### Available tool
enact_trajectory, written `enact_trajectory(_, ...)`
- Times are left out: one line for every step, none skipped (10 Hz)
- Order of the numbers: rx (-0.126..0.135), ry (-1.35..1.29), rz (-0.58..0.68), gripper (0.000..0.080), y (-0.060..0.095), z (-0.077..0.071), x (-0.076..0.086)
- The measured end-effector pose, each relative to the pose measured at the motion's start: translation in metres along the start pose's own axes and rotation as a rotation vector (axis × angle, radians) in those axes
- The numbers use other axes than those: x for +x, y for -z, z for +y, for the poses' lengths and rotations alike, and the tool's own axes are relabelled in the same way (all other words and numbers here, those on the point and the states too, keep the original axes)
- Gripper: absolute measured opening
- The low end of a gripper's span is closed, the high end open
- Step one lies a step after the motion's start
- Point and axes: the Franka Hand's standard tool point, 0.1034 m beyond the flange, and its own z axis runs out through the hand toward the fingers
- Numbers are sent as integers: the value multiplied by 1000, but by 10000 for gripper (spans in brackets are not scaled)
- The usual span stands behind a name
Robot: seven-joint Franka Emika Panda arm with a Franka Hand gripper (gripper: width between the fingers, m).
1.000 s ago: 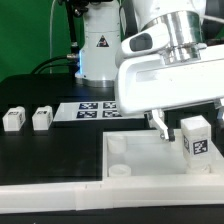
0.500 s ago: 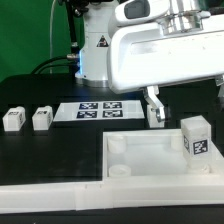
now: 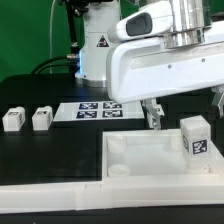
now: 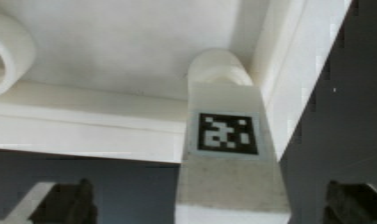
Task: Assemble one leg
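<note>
Wrist view: leg [image 4: 229, 140] beneath wide-spread pincer [image 4: 211, 197]

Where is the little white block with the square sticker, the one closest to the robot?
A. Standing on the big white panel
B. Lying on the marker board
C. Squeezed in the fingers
A: the leg stands upright on the panel, and the fingers are spread open and clear of it.
</note>
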Motion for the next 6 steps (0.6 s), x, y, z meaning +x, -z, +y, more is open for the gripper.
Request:
enact_trajectory(0,0,0,649,0,0,0)
enact_trajectory(0,0,0,649,0,0,0)
enact_trajectory(0,0,0,649,0,0,0)
enact_trajectory(0,0,0,649,0,0,0)
enact_trajectory(0,0,0,649,0,0,0)
enact_trajectory(0,0,0,649,0,0,0)
